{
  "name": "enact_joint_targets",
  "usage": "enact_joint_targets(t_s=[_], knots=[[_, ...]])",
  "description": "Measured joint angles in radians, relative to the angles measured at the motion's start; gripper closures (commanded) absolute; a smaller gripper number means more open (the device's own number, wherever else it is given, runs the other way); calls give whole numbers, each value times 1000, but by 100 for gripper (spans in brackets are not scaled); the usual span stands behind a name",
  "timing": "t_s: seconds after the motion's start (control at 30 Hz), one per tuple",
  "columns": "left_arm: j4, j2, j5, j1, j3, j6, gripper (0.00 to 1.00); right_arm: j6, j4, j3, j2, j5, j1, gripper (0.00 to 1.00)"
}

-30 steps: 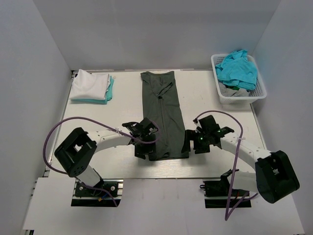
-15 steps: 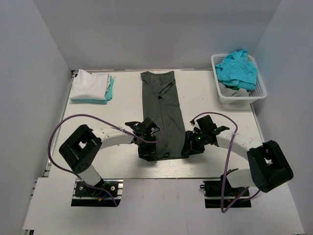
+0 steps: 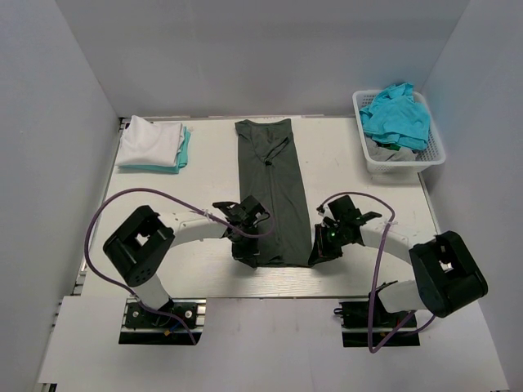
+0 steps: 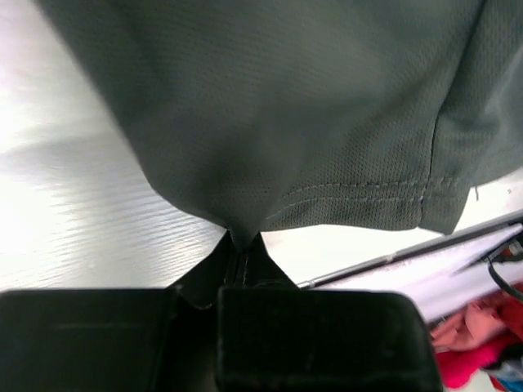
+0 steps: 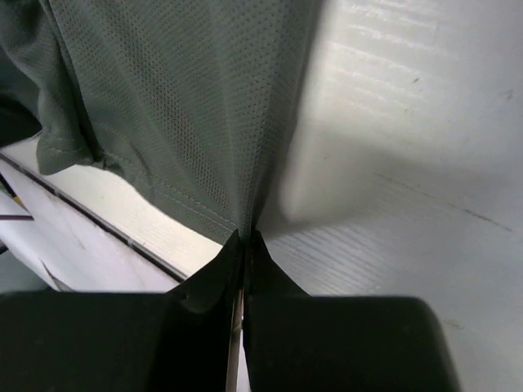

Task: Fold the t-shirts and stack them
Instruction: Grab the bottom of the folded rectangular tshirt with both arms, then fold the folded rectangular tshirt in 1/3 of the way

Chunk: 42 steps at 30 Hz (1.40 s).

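A dark charcoal grey-green t-shirt (image 3: 272, 188) lies folded into a long strip down the middle of the table. My left gripper (image 3: 248, 255) is shut on its near left hem corner (image 4: 242, 233). My right gripper (image 3: 315, 255) is shut on the near right hem corner (image 5: 245, 227). In both wrist views the cloth (image 4: 278, 106) rises from the pinched corner, stitched hem (image 5: 176, 192) showing. A white t-shirt (image 3: 149, 140) lies folded on a turquoise one (image 3: 185, 149) at the far left. Turquoise t-shirts (image 3: 396, 114) are heaped in the basket.
The white lattice basket (image 3: 402, 162) stands at the far right corner of the table. The table's near edge (image 3: 278, 294) runs close to both grippers. Purple cables loop over each arm. Grey walls close the table in on three sides.
Both grippers closed on the near hem corners of the dark shirt. They came in a little toward each other, and the near hem is now narrower and gathered.
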State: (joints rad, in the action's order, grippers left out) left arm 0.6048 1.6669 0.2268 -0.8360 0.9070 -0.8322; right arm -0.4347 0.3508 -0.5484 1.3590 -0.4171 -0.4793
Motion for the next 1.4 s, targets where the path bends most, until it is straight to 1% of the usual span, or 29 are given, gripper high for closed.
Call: enact_joint_targets(t_s=[0.1, 0.2, 0.4, 0.53, 0.73, 0.9, 1.07, 1.17, 1.4], knots=[[31, -5, -45, 0, 18, 1, 100, 0, 46, -27, -6, -7, -1, 100], [84, -11, -83, 1, 60, -3, 100, -5, 98, -95, -25, -4, 0, 100], [200, 0, -132, 32, 255, -18, 100, -37, 136, -274, -19, 24, 1, 100], [255, 27, -144, 82, 354, -23, 100, -61, 148, -395, 55, 35, 8, 100], [314, 57, -164, 153, 412, -13, 100, -64, 172, -586, 200, 55, 24, 100], [330, 90, -187, 189, 529, 21, 100, -51, 188, -735, 272, 70, 42, 100], [333, 108, -204, 219, 643, 56, 100, -43, 204, -824, 311, 73, 65, 100], [335, 160, -218, 241, 727, 74, 100, -39, 206, -871, 351, 70, 77, 100], [360, 309, -237, 307, 858, 107, 100, -34, 225, -953, 452, 71, 102, 100]])
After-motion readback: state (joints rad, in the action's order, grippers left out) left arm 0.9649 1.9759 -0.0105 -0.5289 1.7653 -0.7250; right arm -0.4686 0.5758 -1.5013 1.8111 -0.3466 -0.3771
